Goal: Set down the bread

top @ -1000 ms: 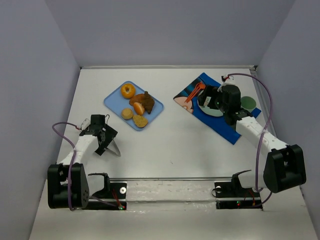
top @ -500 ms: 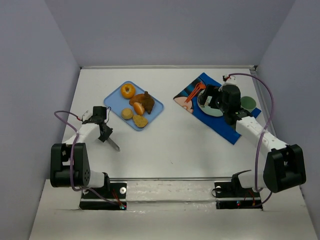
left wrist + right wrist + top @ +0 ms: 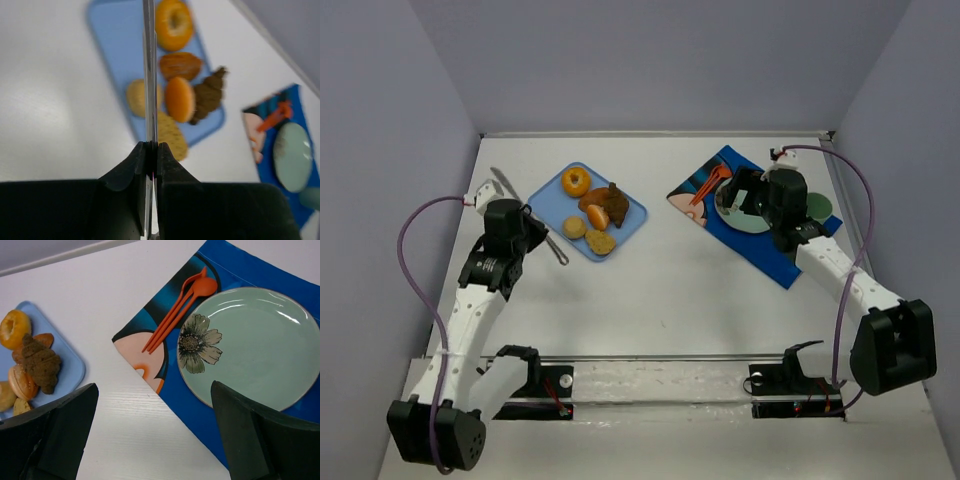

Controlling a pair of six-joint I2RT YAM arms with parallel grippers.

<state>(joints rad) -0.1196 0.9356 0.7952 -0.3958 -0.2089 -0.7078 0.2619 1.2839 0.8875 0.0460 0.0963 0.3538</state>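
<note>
A: Report state of left jaws.

B: Pinched fully together on a thin metal tool [image 3: 149, 75], gripped edge-on between the black fingers [image 3: 125, 170]. Raised above the bench [image 3: 660, 290], just left of the blue tray [image 3: 545, 203]. In the wrist view, tool seen crossing in front of the tray.

A: Report state of right jaws.

B: Spread wide, holding nothing. Poised over the blue place mat [image 3: 250, 270], near the pale green flowered plate [image 3: 265, 355], with an orange fork and spoon [image 3: 180, 307] lying on the mat just beside the plate's rim.

A: Locate the bread [image 3: 617, 205].

B: Resting on the tray, at its right side, well apart from both sets of jaws. Dark brown and lumpy, touching a glossy orange-brown roll [image 3: 180, 99]. Grouped with an orange ring-shaped piece [image 3: 173, 22] toward the far end of the tray and tan round pieces [image 3: 136, 97] toward the near end.

A: Check for contact between tool and bread.

B: None seen from above. Cannot tell the tool's exact reach from the left wrist view.
</note>
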